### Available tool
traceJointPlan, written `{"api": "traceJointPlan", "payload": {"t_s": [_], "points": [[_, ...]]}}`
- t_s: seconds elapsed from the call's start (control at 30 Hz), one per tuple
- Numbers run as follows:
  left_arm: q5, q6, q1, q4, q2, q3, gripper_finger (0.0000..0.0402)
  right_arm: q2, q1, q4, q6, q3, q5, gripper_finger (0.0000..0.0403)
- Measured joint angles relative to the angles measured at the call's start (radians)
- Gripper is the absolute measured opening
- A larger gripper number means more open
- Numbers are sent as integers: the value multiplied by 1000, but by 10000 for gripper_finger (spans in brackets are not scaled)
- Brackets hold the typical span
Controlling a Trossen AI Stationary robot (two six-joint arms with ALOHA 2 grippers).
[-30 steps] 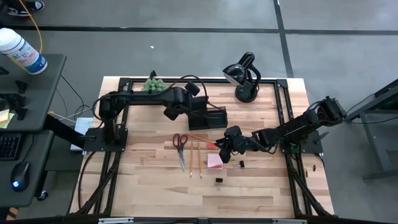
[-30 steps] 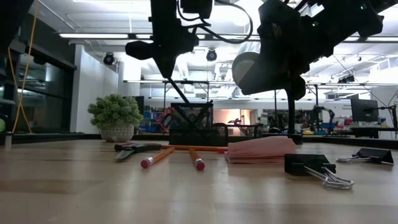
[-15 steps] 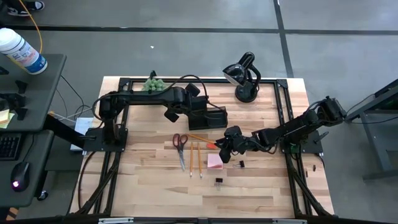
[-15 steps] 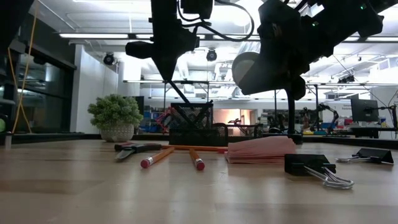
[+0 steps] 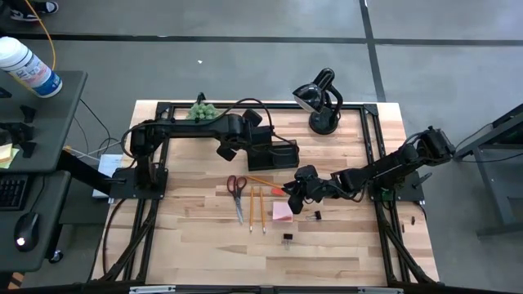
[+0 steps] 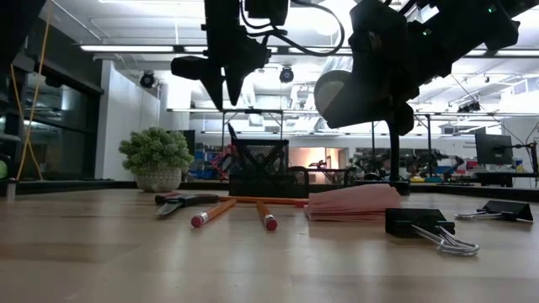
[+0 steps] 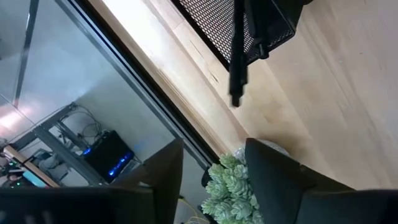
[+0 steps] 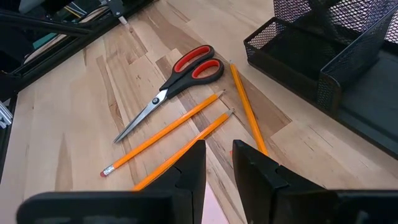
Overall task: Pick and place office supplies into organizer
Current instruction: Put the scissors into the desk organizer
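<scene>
Hovering above the organizer (image 5: 274,152), the left gripper (image 6: 221,82) has its fingers spread apart and holds nothing; a black pen (image 7: 237,53) stands tilted in the organizer's mesh cup, its end sticking out above the rim, apart from the fingers. The organizer is a black mesh tray sitting toward the far side of the table (image 5: 196,245). Just in front of the organizer lie the red-handled scissors (image 5: 237,194), three yellow-orange pencils (image 8: 171,127) and the pink sticky-note pad (image 5: 283,212). The right gripper (image 5: 296,194) hangs over the pad's edge nearest the organizer, its fingers (image 8: 189,168) a narrow gap apart with nothing between them. Two binder clips (image 5: 288,238) rest on the table beyond the pad, farther from the organizer.
</scene>
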Motion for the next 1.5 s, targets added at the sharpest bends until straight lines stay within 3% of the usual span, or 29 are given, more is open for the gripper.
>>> {"api": "traceJointPlan", "payload": {"t_s": [0.23,0.6,1.23,1.5], "points": [[15,-92,0,-6,0,0,171,0,0,0,0,0,0,74],[181,-456,-34,-81,-4,0,141,0,0,-9,2,0,-10,74],[191,-885,-415,-182,-102,-7,117,0,1,-69,53,0,-100,74],[247,-1086,-583,-152,-116,-187,117,0,1,-68,52,0,-136,74]]}}
